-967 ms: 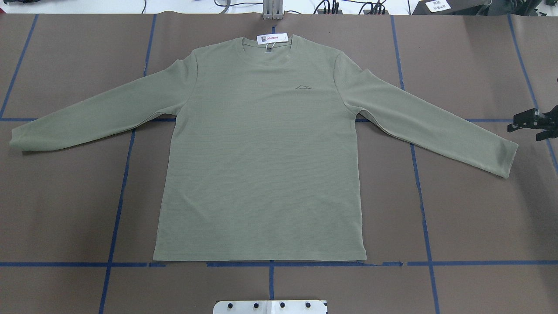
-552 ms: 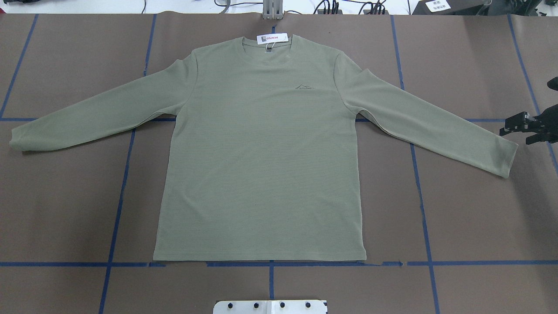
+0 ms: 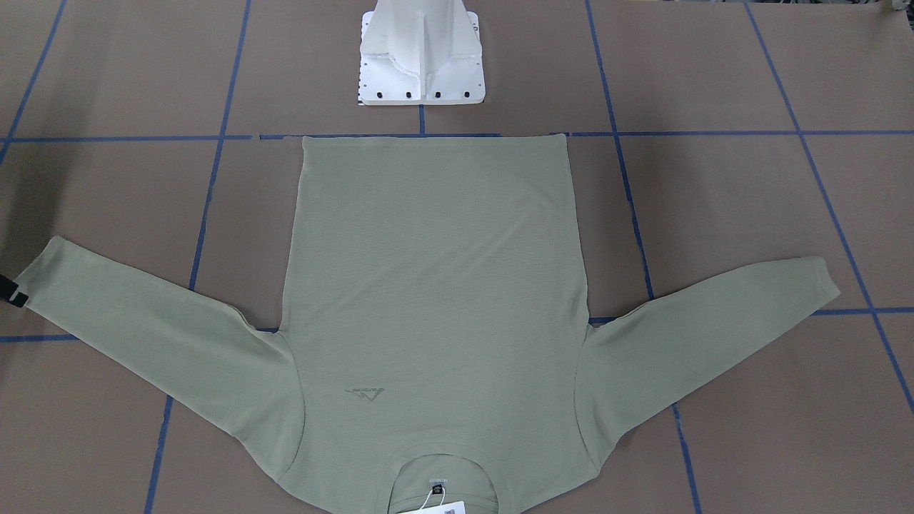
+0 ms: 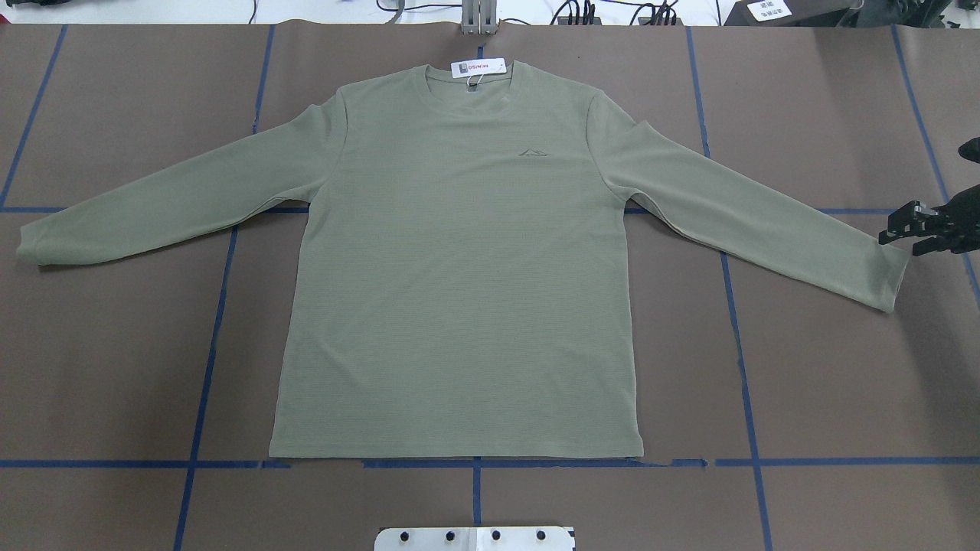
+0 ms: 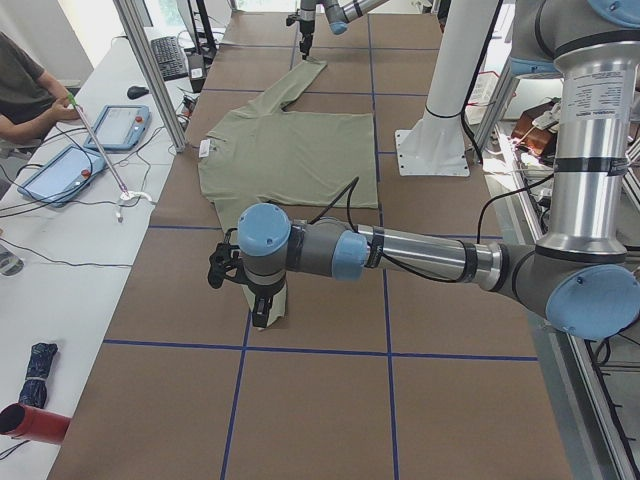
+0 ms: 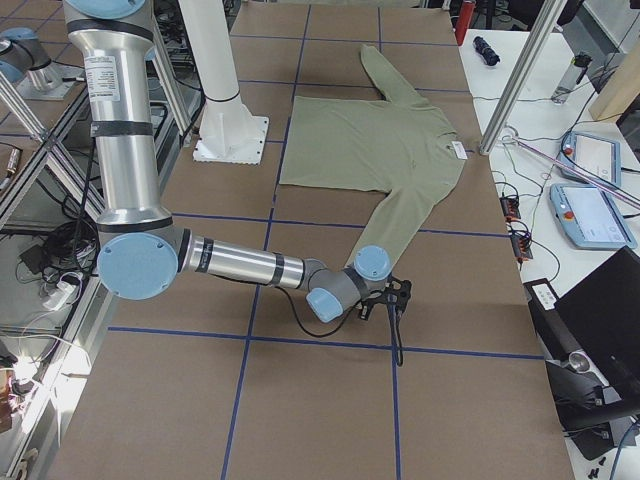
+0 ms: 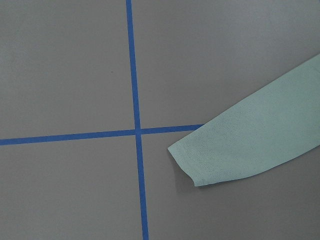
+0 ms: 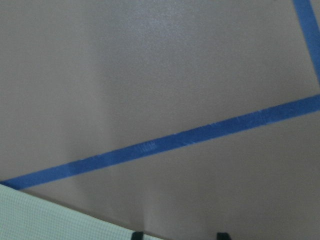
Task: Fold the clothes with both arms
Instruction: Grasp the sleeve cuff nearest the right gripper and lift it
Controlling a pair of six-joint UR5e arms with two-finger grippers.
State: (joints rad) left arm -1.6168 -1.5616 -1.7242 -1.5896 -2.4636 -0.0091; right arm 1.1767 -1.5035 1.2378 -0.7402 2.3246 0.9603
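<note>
Here's the shirt (image 4: 459, 291): sage green, long-sleeved, spread flat and face up on the table (image 4: 827, 367). Both sleeves angle out from the shoulders and the hem runs straight. There's a ribbed round collar (image 4: 436, 88), a small tone-on-tone logo (image 4: 534, 152) on the chest, and a white tag (image 4: 478, 67) lying at the neck.

The right claw (image 4: 897, 228) sits low at the end of one sleeve, half open, closing and gripping nothing. Its tips are right at the edge of the cuff (image 4: 892, 279), but I can't tell if they touch it. Its own camera shows two black fingertips (image 8: 136, 235) well apart, with a corner of green fabric just off to one side.

The left claw (image 5: 262, 312) points straight down by the other cuff (image 7: 200, 160). I cannot tell if it is wide or narrow. That cuff lies flat beside a crossing of blue tape lines (image 7: 134, 75).
</note>
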